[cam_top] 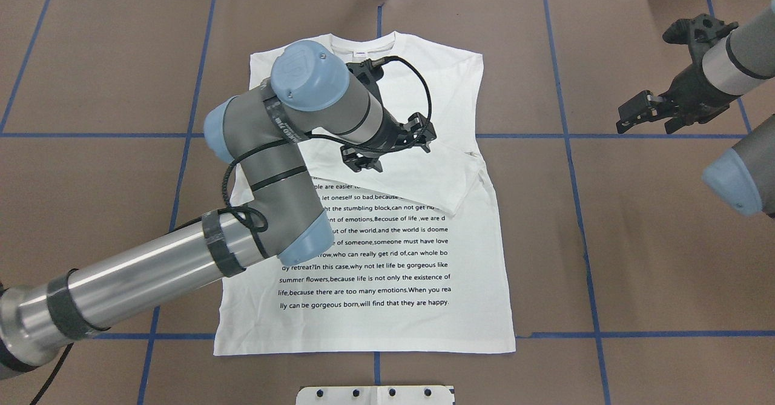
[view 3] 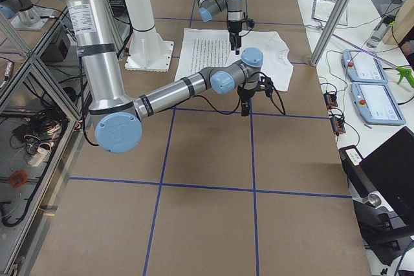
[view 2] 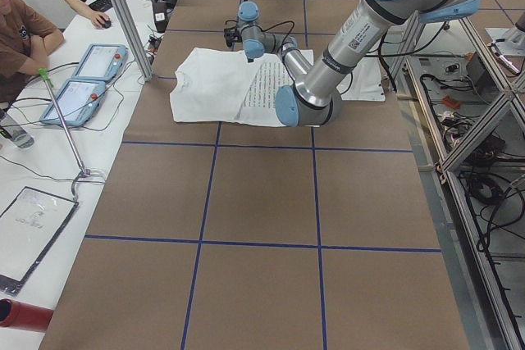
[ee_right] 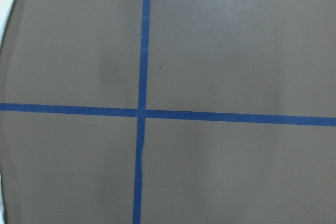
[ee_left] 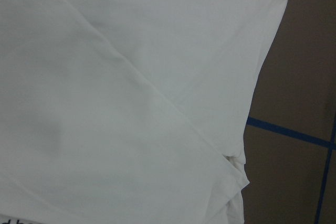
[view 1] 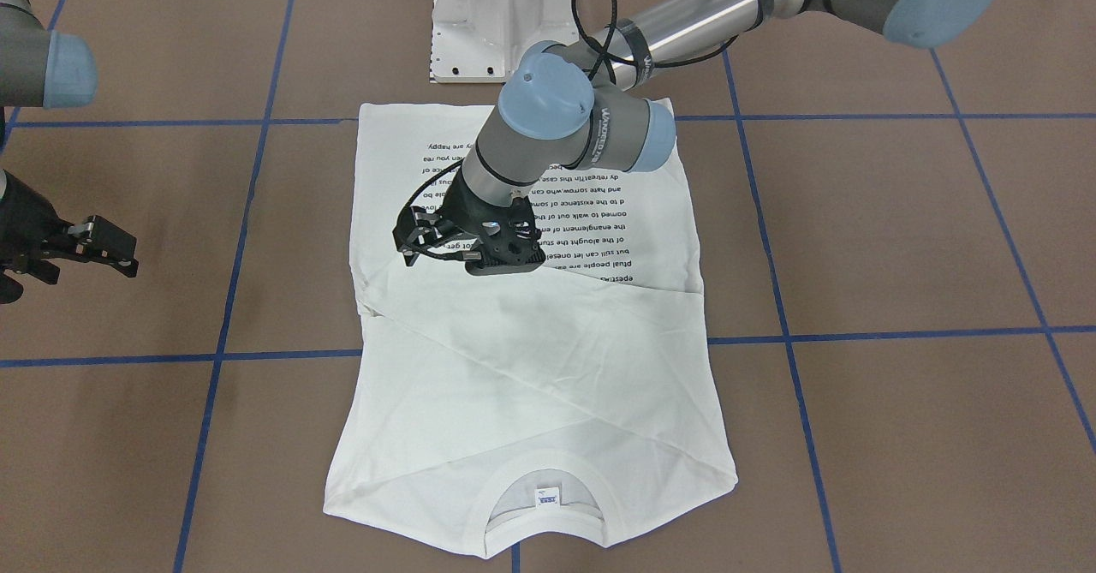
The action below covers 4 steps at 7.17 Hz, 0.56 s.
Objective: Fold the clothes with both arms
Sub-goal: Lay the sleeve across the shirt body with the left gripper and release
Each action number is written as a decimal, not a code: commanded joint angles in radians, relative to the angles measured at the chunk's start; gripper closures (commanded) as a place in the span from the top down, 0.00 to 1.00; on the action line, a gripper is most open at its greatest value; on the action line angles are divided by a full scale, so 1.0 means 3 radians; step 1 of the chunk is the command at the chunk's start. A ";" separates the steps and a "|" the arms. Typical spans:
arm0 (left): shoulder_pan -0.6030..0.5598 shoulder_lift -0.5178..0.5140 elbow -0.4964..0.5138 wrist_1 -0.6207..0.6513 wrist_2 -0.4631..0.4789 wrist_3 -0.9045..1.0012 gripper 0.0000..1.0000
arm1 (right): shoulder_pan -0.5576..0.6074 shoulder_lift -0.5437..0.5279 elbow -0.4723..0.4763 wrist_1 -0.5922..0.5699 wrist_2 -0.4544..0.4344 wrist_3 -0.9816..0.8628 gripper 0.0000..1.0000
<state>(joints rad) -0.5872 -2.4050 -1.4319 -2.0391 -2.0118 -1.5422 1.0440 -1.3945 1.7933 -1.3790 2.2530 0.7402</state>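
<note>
The white T-shirt (view 1: 548, 367) lies flat on the brown table, with its black text block (cam_top: 375, 260) facing up and the collar (view 1: 544, 470) at the far end from the robot. Both sleeves are folded across the chest. My left gripper (cam_top: 366, 164) points down just above the folded sleeves near the shirt's middle. It looks open and holds nothing. The left wrist view shows mostly white cloth (ee_left: 131, 103) and a folded edge. My right gripper (cam_top: 645, 123) hovers open and empty over bare table, well to the shirt's right.
The white pedestal (view 1: 497, 25) stands at the robot's side of the shirt. Blue tape lines (ee_right: 142, 111) grid the brown table. In the exterior left view, operators and control tablets (view 2: 82, 79) sit along the far table edge.
</note>
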 commanded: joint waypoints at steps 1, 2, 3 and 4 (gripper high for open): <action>-0.0042 0.0666 -0.1097 0.0785 -0.0003 0.0572 0.99 | -0.0389 -0.0224 0.0366 0.0194 -0.0238 0.0537 1.00; -0.0057 0.0882 -0.1421 0.1062 0.0018 0.0747 0.99 | -0.0629 -0.0275 0.0530 0.0194 -0.0361 0.0797 1.00; -0.0083 0.1172 -0.1692 0.1100 0.0028 0.0835 0.99 | -0.0915 -0.0372 0.0744 0.0199 -0.0559 0.1109 1.00; -0.0083 0.1398 -0.1867 0.1101 0.0104 0.0835 0.99 | -0.1171 -0.0444 0.0918 0.0199 -0.0723 0.1375 1.00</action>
<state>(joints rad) -0.6088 -2.0742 -1.9109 -1.7261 -1.9992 -1.3093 0.7881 -1.4991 2.0012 -1.3204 2.0977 1.0512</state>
